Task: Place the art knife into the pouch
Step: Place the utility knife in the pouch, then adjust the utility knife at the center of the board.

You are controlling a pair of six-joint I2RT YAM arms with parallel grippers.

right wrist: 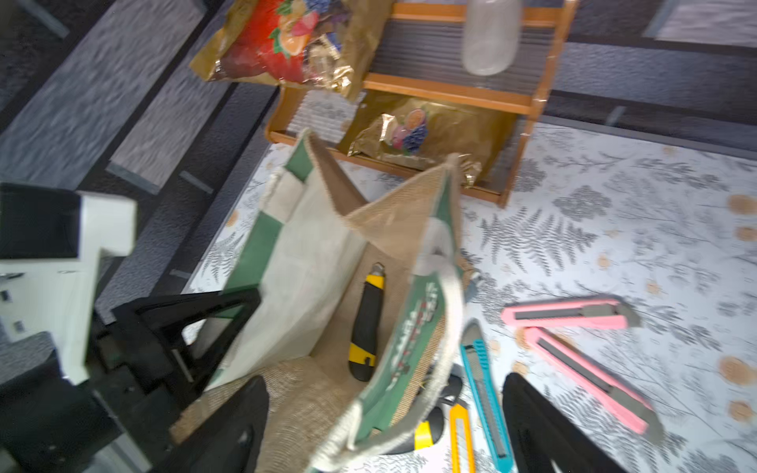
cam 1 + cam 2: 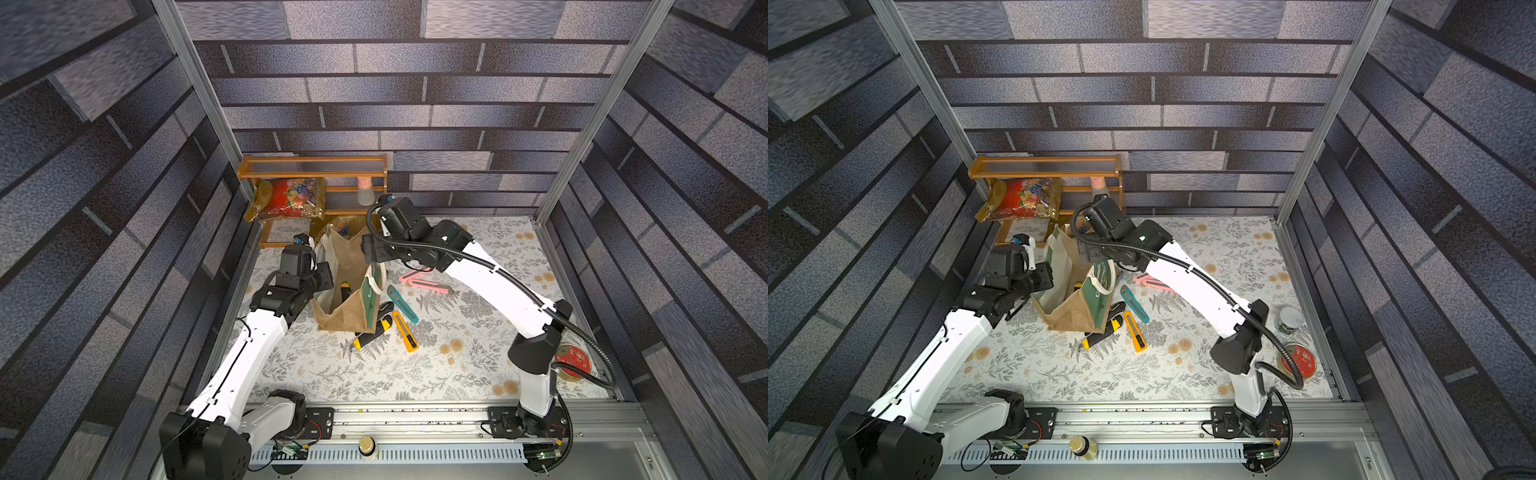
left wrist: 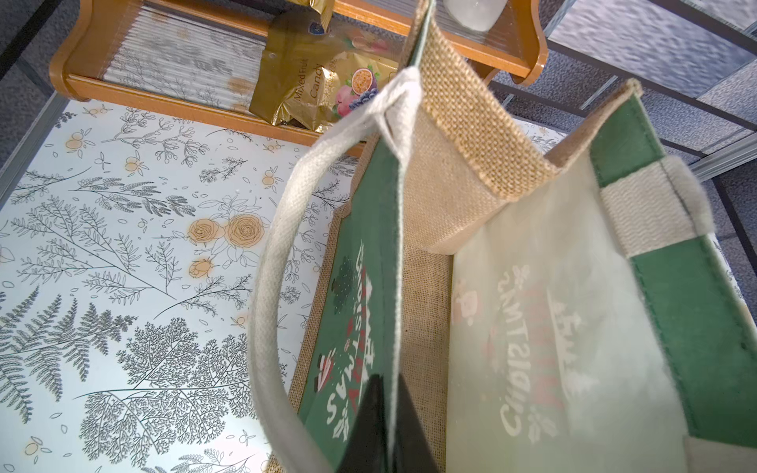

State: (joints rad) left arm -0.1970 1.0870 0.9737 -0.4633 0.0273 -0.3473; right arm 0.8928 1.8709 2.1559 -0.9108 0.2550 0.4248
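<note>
inside the pouch (image 1: 303, 262) lies the art knife (image 1: 366, 323); the right gripper (image 1: 385, 379), jaws spread empty above, should rise straight, clear of the handle (image 1: 448, 311), while the left gripper (image 3: 387, 393) pinches the pouch open

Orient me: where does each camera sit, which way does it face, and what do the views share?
Top views: overhead, front, looking down over the table; left arm and right arm show.
Left wrist: against the pouch wall; left gripper clamps it.
Right wrist: above pouch, looking in at art knife; open right gripper shows.
All share pouch, shelf.
</note>
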